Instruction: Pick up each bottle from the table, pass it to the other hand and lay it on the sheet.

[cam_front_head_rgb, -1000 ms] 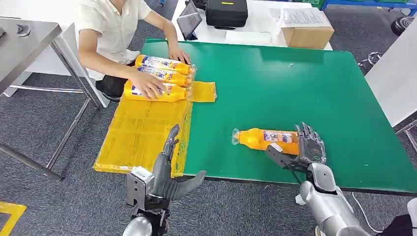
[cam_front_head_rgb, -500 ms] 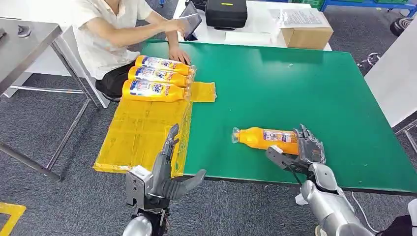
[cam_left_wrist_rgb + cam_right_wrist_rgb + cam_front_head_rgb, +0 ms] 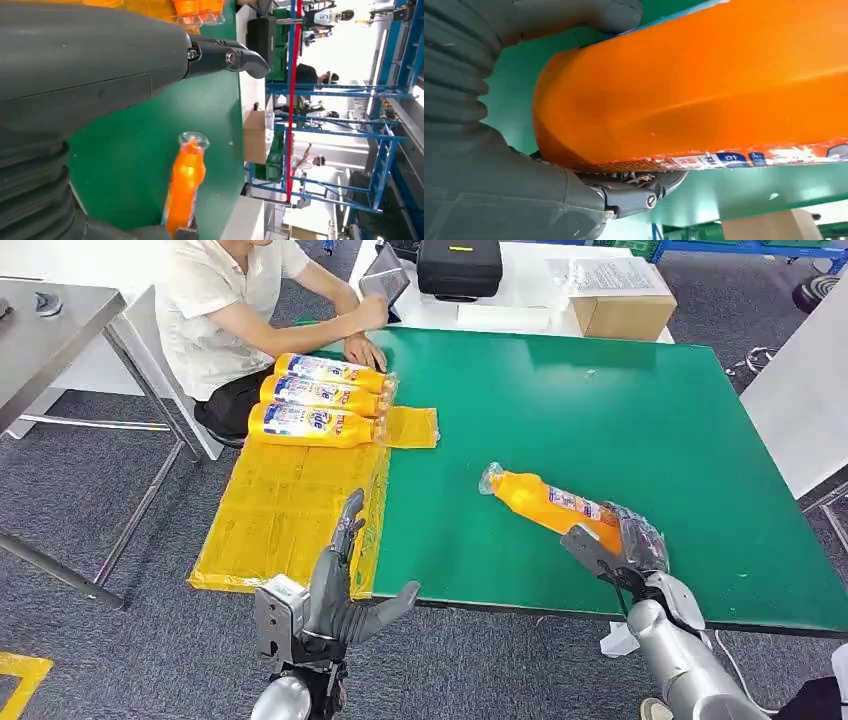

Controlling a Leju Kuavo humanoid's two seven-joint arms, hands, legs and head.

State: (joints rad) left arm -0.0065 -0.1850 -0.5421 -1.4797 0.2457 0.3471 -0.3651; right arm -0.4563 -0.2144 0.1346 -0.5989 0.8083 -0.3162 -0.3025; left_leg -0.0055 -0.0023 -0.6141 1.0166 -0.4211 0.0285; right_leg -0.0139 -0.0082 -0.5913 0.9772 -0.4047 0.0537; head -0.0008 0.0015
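- Right hand [image 3: 628,543] grips the orange bottle [image 3: 548,505] by its base, fingers [image 3: 631,192] wrapped under, thumb over; it looks just lifted, neck angled inward from the green table's [image 3: 600,400] near edge.
- Left hand [image 3: 340,585] waits open and empty at the yellow sheet's [image 3: 285,505] near edge.
- Risk: held so far back, the heavy bottle could tip or slip during the handover.
- Three bottles [image 3: 320,400] lie at the sheet's far end.

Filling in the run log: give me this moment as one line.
right hand: grips bottle at base, tilted | left hand: open, near sheet | three bottles on sheet | person at table
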